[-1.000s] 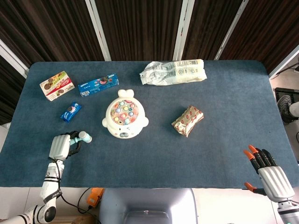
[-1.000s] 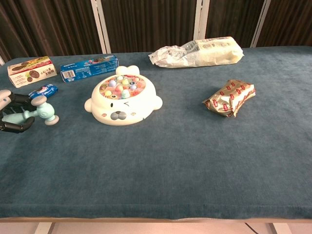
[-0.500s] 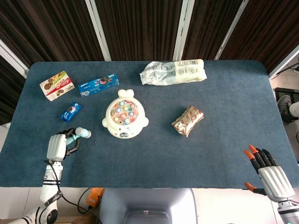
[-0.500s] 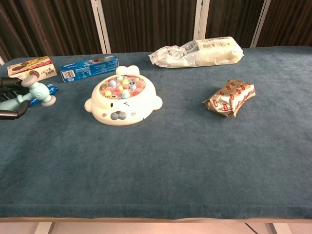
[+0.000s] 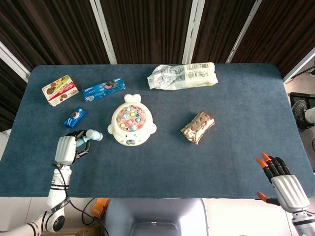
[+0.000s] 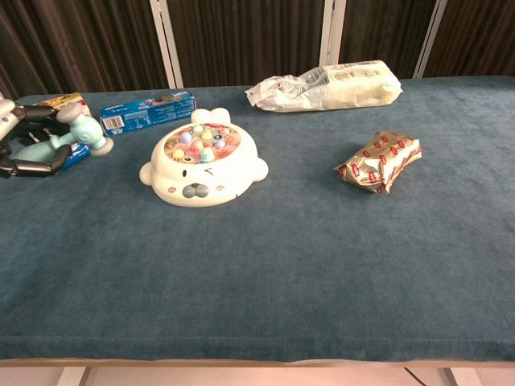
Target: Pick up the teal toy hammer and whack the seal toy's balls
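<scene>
Dark fingers [image 6: 32, 165] of my left hand [image 5: 65, 149] are wrapped round the handle of the teal toy hammer [image 6: 68, 137], whose head pokes out toward the seal toy [image 5: 131, 125] and sits raised off the blue table [image 5: 162, 162], well short of the coloured balls [image 6: 199, 142] in its top. My right hand [image 5: 284, 182] sits at the near right edge of the table, orange-tipped fingers spread and holding nothing; the chest view misses it entirely. Right of the seal lies a red-patterned snack bag [image 5: 197, 127], left of it a small blue packet [image 5: 75, 117] half hidden behind the hammer in the chest view, and beyond the seal a blue biscuit box [image 5: 104, 90], a cookie box [image 5: 60, 90] and a pale bag [image 5: 183, 75].
</scene>
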